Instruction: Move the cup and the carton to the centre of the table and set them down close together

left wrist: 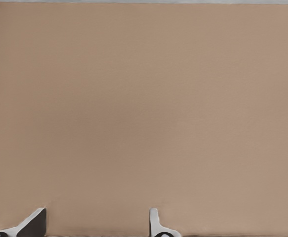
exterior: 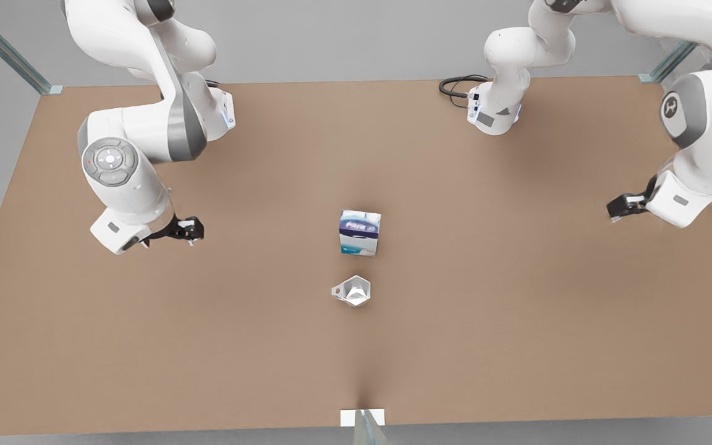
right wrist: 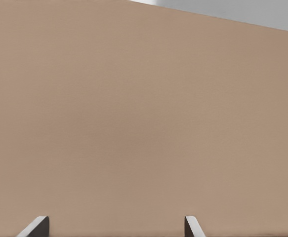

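The carton (exterior: 360, 233), white and light blue with a dark purple-blue band, stands upright near the middle of the light-brown table (exterior: 517, 321). The silvery faceted cup (exterior: 354, 290) sits upright just in front of it, a small gap apart, its handle toward the front view's left. One arm's gripper (exterior: 190, 232) hangs at the front view's left, the other arm's gripper (exterior: 617, 207) at the right, both far from the two objects. My left gripper (left wrist: 97, 217) is open over bare table. My right gripper (right wrist: 115, 222) is open over bare table too.
Both arm bases stand at the far edge, with a black cable (exterior: 455, 86) beside one. A white tab (exterior: 362, 417) sits at the near edge. Glassy corner posts (exterior: 53, 88) mark the far corners. Bare tabletop lies all around the cup and carton.
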### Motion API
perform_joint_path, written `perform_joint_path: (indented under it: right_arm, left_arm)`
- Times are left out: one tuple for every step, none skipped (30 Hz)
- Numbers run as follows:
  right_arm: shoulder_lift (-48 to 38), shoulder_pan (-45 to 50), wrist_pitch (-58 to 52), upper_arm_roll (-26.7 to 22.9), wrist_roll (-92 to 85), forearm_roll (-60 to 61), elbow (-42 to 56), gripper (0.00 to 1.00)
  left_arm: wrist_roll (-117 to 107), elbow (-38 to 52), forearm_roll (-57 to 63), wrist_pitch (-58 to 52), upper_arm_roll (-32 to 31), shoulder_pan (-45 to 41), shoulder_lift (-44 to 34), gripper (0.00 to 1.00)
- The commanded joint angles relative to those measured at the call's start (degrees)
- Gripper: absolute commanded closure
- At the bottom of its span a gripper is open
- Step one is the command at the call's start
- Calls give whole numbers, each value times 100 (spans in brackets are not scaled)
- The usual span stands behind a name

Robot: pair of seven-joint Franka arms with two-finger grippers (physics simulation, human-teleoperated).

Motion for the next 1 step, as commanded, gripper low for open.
perform_joint_path:
  right_arm:
    - [-6,-5,-3,0,0,0,0,0]
  left_arm:
    - [-13,23,-131,-42,-17,-70,17,0]
